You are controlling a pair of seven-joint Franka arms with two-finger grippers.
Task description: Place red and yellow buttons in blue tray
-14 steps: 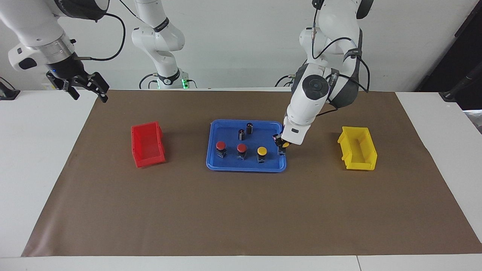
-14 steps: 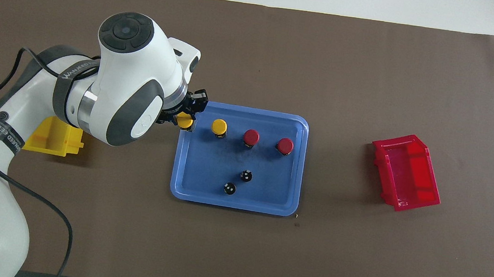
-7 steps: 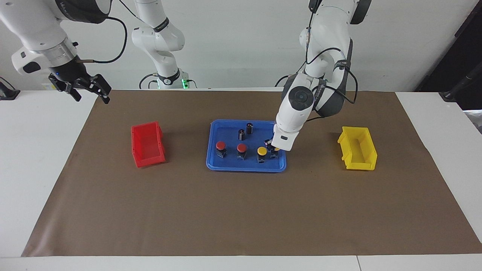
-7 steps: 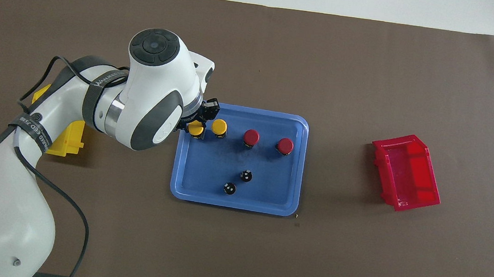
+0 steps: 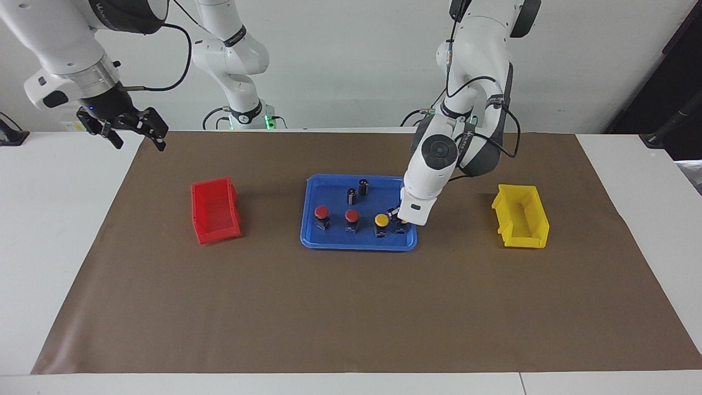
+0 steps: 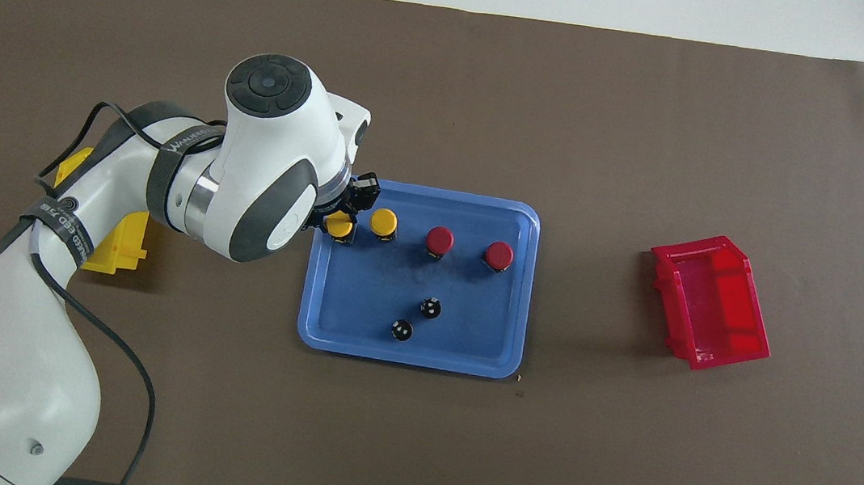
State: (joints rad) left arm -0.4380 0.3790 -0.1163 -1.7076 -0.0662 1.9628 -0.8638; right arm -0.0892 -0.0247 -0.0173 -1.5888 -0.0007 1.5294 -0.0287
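Nearest the robots in the blue tray [image 5: 359, 243] stand two capless dark cylinders [image 5: 357, 192]; farther out, two red buttons [image 5: 336, 218] and two yellow buttons [image 6: 359, 222] are lined up. The left claw [image 5: 398, 218] is shut on the end yellow button [image 6: 340, 225]. The neighbouring yellow one could be toppled on release. The right claw [image 5: 134, 129] waits spread open over the brown-matted bench [image 5: 351, 307], before a white wall [image 5: 351, 60].

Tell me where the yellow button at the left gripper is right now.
That yellow button sits inside the blue tray, at the tray's end toward the left arm, beside the other yellow button, in the row farther from the robots. The left gripper is down at it.
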